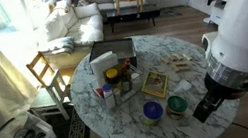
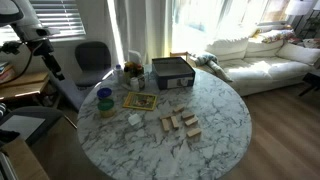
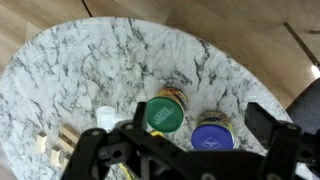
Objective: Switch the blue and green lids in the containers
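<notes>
Two short jars stand side by side on the round marble table (image 3: 90, 70). One has a green lid (image 3: 165, 115) and the other a blue lid (image 3: 211, 135). Both show in both exterior views, the green lid (image 1: 177, 103) (image 2: 106, 107) and the blue lid (image 1: 152, 110) (image 2: 104, 94), near the table edge. My gripper (image 3: 201, 120) is open and empty. It hangs above the two jars, with its fingers on either side of them in the wrist view. In an exterior view the gripper (image 1: 204, 108) is just beside the green-lidded jar.
A grey box (image 1: 111, 53) (image 2: 172, 70), small bottles (image 1: 114, 81), a yellow picture card (image 1: 155, 82) (image 2: 139, 101) and wooden blocks (image 1: 179, 62) (image 2: 180, 123) sit on the table. A wooden chair (image 1: 48, 71) and a white couch (image 2: 255, 60) stand around it.
</notes>
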Controlling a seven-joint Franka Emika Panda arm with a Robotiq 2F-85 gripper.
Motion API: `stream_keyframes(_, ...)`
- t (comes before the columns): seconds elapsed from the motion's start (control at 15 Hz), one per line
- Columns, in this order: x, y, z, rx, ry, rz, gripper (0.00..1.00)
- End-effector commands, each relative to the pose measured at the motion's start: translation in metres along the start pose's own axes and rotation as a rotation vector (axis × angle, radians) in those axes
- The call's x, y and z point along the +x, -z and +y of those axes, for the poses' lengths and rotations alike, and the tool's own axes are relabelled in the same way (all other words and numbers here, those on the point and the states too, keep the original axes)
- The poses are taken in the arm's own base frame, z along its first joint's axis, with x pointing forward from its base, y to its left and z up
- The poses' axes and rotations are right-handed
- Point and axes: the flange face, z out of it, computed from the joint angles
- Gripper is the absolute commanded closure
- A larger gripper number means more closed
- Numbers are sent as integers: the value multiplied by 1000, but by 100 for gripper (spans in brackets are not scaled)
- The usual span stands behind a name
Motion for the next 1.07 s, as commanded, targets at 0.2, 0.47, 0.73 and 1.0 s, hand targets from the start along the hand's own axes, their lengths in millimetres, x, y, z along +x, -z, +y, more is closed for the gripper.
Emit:
stream_keyframes(0.2, 0, 0, 0, -1, 0, -2, 0)
stream_keyframes(0.47, 32, -23, 2, 26, 48, -100, 0)
stream_keyframes(0.73, 76, -43, -1, 156, 204, -99, 0)
stream_keyframes(1.0, 121, -69, -6, 295, 338, -82, 0)
